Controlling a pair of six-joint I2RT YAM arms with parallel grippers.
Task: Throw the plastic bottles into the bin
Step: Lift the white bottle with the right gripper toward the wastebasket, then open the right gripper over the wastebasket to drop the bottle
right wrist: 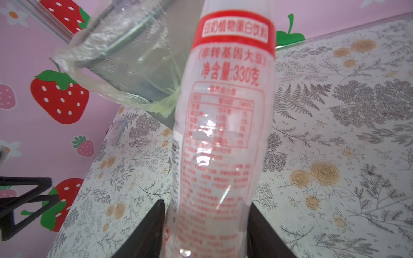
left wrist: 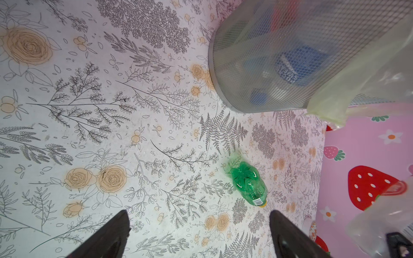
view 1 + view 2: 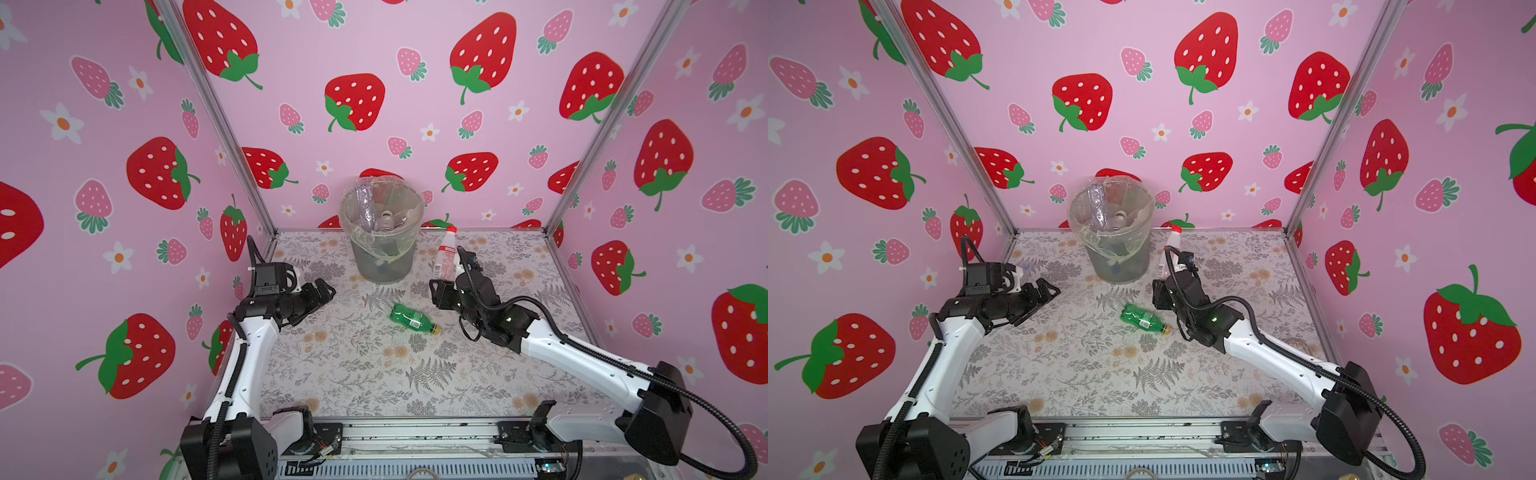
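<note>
- The right end effector (image 1: 206, 204) grips the red-labelled bottle (image 1: 225, 111) upright beside the bin (image 3: 384, 266); next, I think, lift it over the rim and release.
- The left end effector (image 2: 200, 215) is open; the green bottle (image 3: 413, 318) lies on the counter (image 3: 353, 374).

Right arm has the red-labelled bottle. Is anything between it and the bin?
Nothing visible. The red-labelled bottle, clamped in the jaws of the right gripper, is beside the bin with an open gap between them, and the bin's mouth is uncovered. The green bottle lies off that path.
</note>
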